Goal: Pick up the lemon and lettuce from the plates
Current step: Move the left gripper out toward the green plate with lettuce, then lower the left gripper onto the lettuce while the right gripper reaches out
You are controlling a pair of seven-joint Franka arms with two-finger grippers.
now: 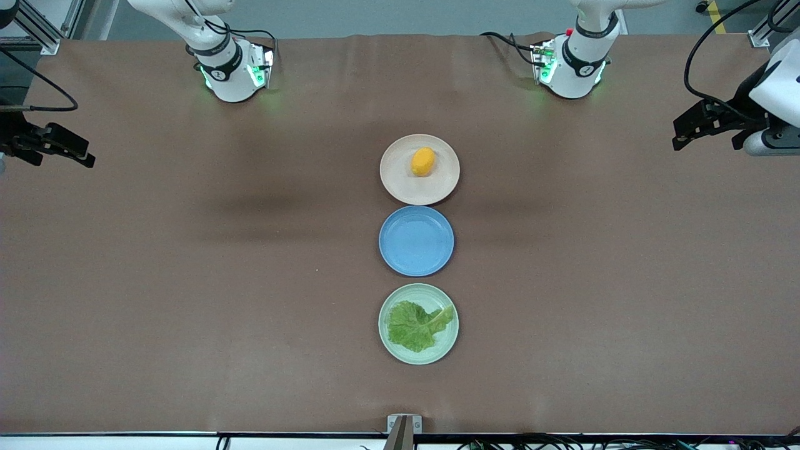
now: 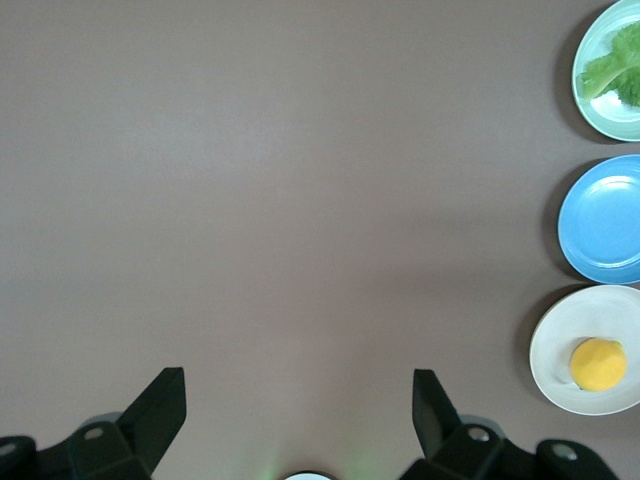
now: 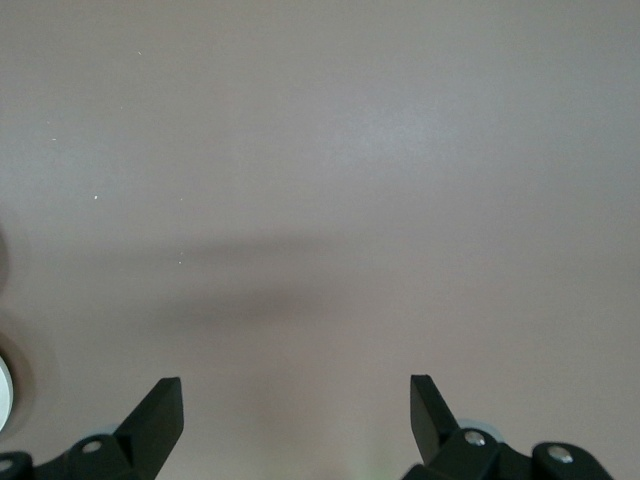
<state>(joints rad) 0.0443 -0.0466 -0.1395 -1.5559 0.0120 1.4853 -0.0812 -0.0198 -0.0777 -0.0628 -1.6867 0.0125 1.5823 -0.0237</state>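
The lemon [image 1: 423, 162] lies on the beige-pink plate [image 1: 400, 187], the plate nearest the robots' bases. The lettuce [image 1: 415, 325] lies flat on the mint green plate [image 1: 439, 347], nearest the front camera. My left gripper [image 1: 684, 134] hangs open and empty over the left arm's end of the table, well apart from the plates. My right gripper [image 1: 84, 153] hangs open and empty over the right arm's end. The left wrist view shows the open left gripper [image 2: 300, 395], the lemon [image 2: 598, 363], its plate [image 2: 556, 345], the lettuce [image 2: 620, 70] and the mint plate [image 2: 598, 115]. The right wrist view shows the open right gripper [image 3: 297, 400] over bare table.
An empty blue plate [image 1: 416, 240] sits between the two other plates, all three in a row down the middle of the brown table [image 1: 187, 281]; it also shows in the left wrist view [image 2: 605, 220]. The arms' bases [image 1: 228, 72] [image 1: 572, 65] stand at the table's back edge.
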